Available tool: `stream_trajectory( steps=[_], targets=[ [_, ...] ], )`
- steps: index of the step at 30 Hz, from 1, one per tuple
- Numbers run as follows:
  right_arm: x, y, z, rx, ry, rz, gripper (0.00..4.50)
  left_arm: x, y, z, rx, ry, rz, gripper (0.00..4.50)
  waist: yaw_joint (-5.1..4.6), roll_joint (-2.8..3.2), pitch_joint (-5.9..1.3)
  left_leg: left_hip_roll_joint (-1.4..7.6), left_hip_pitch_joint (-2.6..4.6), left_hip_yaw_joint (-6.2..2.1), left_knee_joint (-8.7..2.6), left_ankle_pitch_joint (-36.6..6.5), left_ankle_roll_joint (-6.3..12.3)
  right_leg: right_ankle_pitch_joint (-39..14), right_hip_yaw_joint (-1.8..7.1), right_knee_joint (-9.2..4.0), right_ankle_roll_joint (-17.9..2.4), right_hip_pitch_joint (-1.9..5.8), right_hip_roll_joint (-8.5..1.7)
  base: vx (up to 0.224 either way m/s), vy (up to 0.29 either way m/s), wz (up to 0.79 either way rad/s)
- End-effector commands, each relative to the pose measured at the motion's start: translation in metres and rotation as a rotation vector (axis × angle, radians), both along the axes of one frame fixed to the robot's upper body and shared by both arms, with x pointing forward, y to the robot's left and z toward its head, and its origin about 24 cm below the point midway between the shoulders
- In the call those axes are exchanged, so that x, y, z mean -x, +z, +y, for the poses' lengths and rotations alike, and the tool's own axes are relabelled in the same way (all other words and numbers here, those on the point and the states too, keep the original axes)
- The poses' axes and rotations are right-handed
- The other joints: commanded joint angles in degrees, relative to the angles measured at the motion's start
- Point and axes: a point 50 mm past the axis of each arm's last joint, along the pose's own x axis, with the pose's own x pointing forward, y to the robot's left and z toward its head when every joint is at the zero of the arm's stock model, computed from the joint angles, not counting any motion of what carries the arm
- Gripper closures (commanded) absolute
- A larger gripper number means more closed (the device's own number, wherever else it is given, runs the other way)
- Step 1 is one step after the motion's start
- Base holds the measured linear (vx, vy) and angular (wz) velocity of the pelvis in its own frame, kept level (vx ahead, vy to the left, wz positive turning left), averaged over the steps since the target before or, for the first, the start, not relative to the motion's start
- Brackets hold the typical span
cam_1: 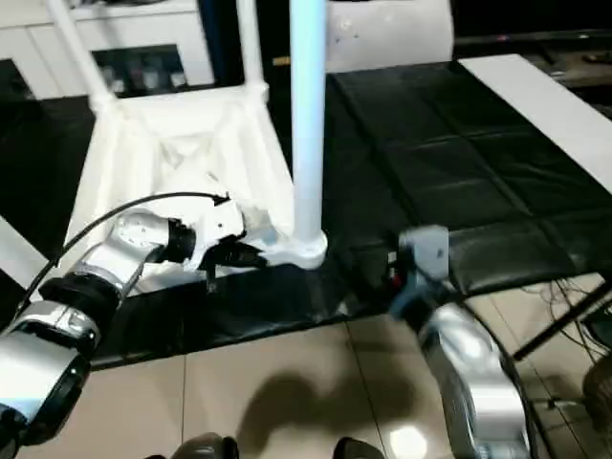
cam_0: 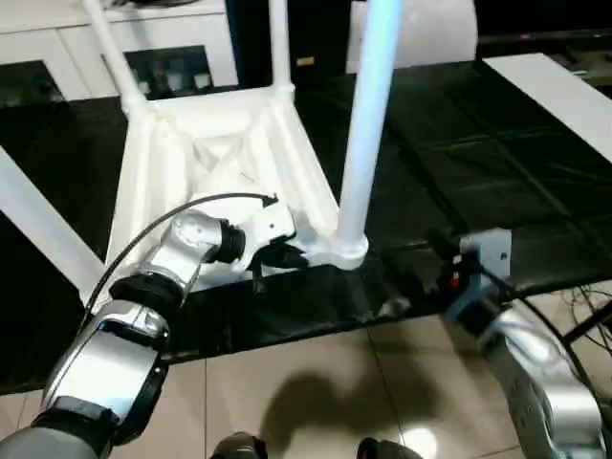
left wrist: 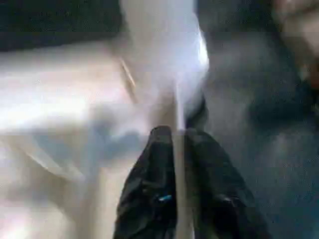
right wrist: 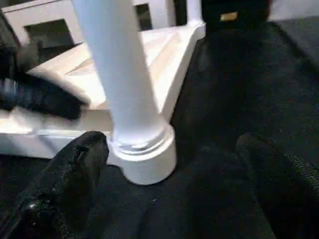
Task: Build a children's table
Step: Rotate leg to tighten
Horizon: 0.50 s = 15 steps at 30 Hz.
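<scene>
Left eye view: tabletop [cam_0: 220, 163] upside down on black mat [cam_0: 449, 163], legs socketed. Left gripper [cam_0: 277, 253] moving by rim beside near leg [cam_0: 368, 124]; right gripper [right wrist: 169, 164] spread, nearby. Next, probably seating this leg firmly.

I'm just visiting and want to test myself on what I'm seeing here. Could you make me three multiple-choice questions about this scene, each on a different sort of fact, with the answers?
1. Where is the left gripper?
A. at the tabletop's near rim, beside the near leg
B. on the floor
C. on the flat board

2. What colour is the mat under the tabletop?
A. red
B. black
C. yellow

3. How does the near leg stand?
A. lying flat on the mat
B. held in the air by the right gripper
C. upright in a corner socket

Answers: 1 A, its fingers move past the thin white rim. 2 B, dark sheet throughout. 3 C, its base sits in the socket; the right gripper is open, apart.
</scene>
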Motion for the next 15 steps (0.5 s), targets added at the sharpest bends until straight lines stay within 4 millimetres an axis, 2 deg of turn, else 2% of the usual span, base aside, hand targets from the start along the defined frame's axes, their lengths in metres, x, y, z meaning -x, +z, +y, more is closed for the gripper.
stream_trajectory(
  steps=[1, 3, 4, 5, 6, 7, 8, 10, 11, 12, 13, 14, 15],
  targets=[
    [0.004, 0.003, 0.003, -0.005, -0.009, 0.022, 0.00, -0.001, 0.019, 0.003, 0.130, 0.031, -0.046, 3.60, -0.08, -0.41, -5.20, 0.97, 0.89, -0.11, -4.14, -14.89, 1.89, -16.27, 2.44, -3.43, -11.48, 3.78, -2.97, 0.000, 0.000, 0.00],
    [0.005, 0.001, 0.007, 0.005, -0.011, 0.053, 0.00, 0.003, 0.021, 0.005, 0.205, 0.084, -0.040, 3.55, -0.18, -0.35, -5.00, 0.96, 0.80, -0.06, -4.15, -14.94, 2.07, -18.24, 2.43, -3.57, -11.17, 3.68, -3.04, 0.000, 0.000, 0.00],
    [0.006, -0.001, 0.011, 0.022, 0.003, 0.075, 0.00, 0.005, 0.018, 0.008, 0.227, 0.138, -0.036, 3.55, -0.27, -0.56, -5.02, 0.93, 0.87, 0.03, -4.16, -15.33, 1.96, -19.57, 2.40, -3.70, -10.70, 3.66, -2.98, 0.000, 0.000, 0.00],
    [0.007, -0.002, 0.013, 0.032, 0.011, 0.087, 0.00, 0.007, 0.016, 0.009, 0.235, 0.168, -0.034, 3.55, -0.41, -0.51, -4.80, 0.94, 0.63, -0.08, -4.29, -15.58, 1.69, -21.58, 2.31, -3.77, -9.76, 3.86, -2.99, 0.000, 0.000, 0.00],
    [0.009, -0.004, 0.017, 0.051, 0.022, 0.101, 0.00, 0.011, 0.013, 0.011, 0.261, 0.229, -0.033, 3.55, -0.79, -0.62, -4.65, 0.85, 0.75, -0.08, -4.35, -16.79, 1.30, -25.41, 2.24, -4.18, -8.06, 3.72, -2.88, 0.000, 0.000, 0.00],
    [0.009, -0.004, 0.019, 0.059, 0.022, 0.103, 0.00, 0.015, 0.010, 0.011, 0.286, 0.273, -0.031, 3.55, -0.97, -0.44, -4.74, 0.86, 1.08, -0.11, -4.27, -17.71, 0.90, -27.77, 2.20, -4.47, -6.92, 3.38, -2.92, 0.000, 0.000, 0.00],
    [0.010, -0.004, 0.021, 0.062, 0.019, 0.102, 0.00, 0.021, 0.007, 0.012, 0.310, 0.328, -0.023, 3.55, -0.97, -0.44, -4.74, 0.86, 1.08, -0.11, -4.27, -17.71, 0.90, -27.77, 2.20, -4.47, -6.92, 3.38, -2.92, 0.000, 0.000, 0.00],
    [0.011, -0.003, 0.023, 0.060, 0.016, 0.099, 0.00, 0.028, 0.004, 0.013, 0.323, 0.372, -0.032, 3.55, -1.50, -0.69, -4.46, 0.81, 1.05, -0.07, -4.32, -18.41, 0.97, -31.25, 2.04, -5.27, -5.03, 2.96, -2.78, 0.000, 0.000, 0.00],
    [0.012, -0.002, 0.024, 0.062, 0.019, 0.091, 0.00, 0.037, -0.001, 0.012, 0.348, 0.438, -0.036, 3.55, -1.65, -0.75, -4.78, 0.92, 1.06, -0.32, -4.24, -18.68, 0.61, -31.50, 1.95, -4.91, -4.27, 3.15, -2.82, 0.000, 0.000, 0.00],
    [0.012, -0.002, 0.025, 0.060, 0.018, 0.088, 0.00, 0.044, -0.004, 0.012, 0.359, 0.494, -0.041, 3.55, -1.94, -0.70, -4.41, 1.10, 1.01, -0.33, -4.42, -19.71, 0.68, -32.12, 1.90, -5.35, -3.80, 2.86, -2.68, 0.000, 0.000, 0.00],
    [0.012, -0.002, 0.025, 0.056, 0.015, 0.085, 0.00, 0.052, -0.006, 0.011, 0.374, 0.546, -0.059, 3.55, -2.16, -1.27, -4.17, 0.89, 0.98, -0.20, -4.43, -20.39, 0.92, -33.43, 1.77, -5.81, -3.14, 2.62, -2.43, 0.000, 0.000, 0.00],
    [0.011, -0.001, 0.024, 0.050, -0.001, 0.082, 0.00, 0.060, -0.009, 0.010, 0.398, 0.617, -0.063, 3.55, -2.18, -1.05, -4.38, 0.95, 1.05, -0.34, -4.32, -20.66, 0.70, -33.51, 1.75, -5.54, -2.99, 2.77, -2.62, 0.000, 0.000, 0.00],
    [0.008, 0.000, 0.023, 0.046, -0.022, 0.083, 0.00, 0.073, -0.010, 0.008, 0.409, 0.721, -0.083, 3.55, -2.29, -2.13, -3.94, 0.76, -1.38, -2.32, -5.47, -22.19, 1.06, -32.99, -0.36, -4.31, -2.27, 4.44, -2.87, 0.000, 0.000, 0.00]
  ],
)
